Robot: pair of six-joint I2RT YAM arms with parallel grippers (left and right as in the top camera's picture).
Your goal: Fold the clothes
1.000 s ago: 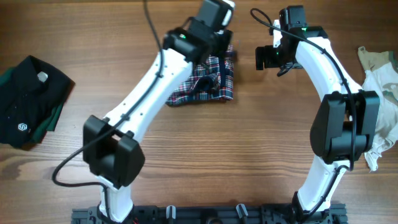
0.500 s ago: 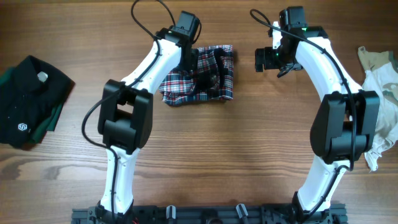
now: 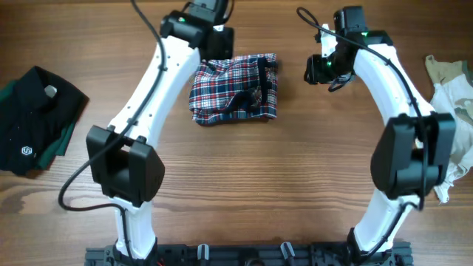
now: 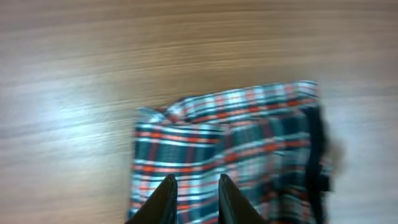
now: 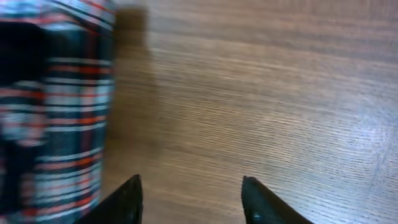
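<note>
Left hand (image 4: 196,182), fingers barely parted and empty, hovers over the blurred plaid shirt (image 4: 242,146). Right hand (image 5: 191,182) stands wide open above the table (image 5: 267,93), the shirt cut off at left.

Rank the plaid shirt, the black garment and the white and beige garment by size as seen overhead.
Largest: black garment, then plaid shirt, nearly alike.
Unranked: white and beige garment, cut off by the frame edge.

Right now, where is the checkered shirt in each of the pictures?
Overhead: the plaid shirt lies at the top middle, between the two arms.
Left wrist: the plaid shirt fills the lower middle and runs off the bottom edge.
Right wrist: the plaid shirt shows along the left edge.
Shared landmark: the wooden table all around it.
</note>
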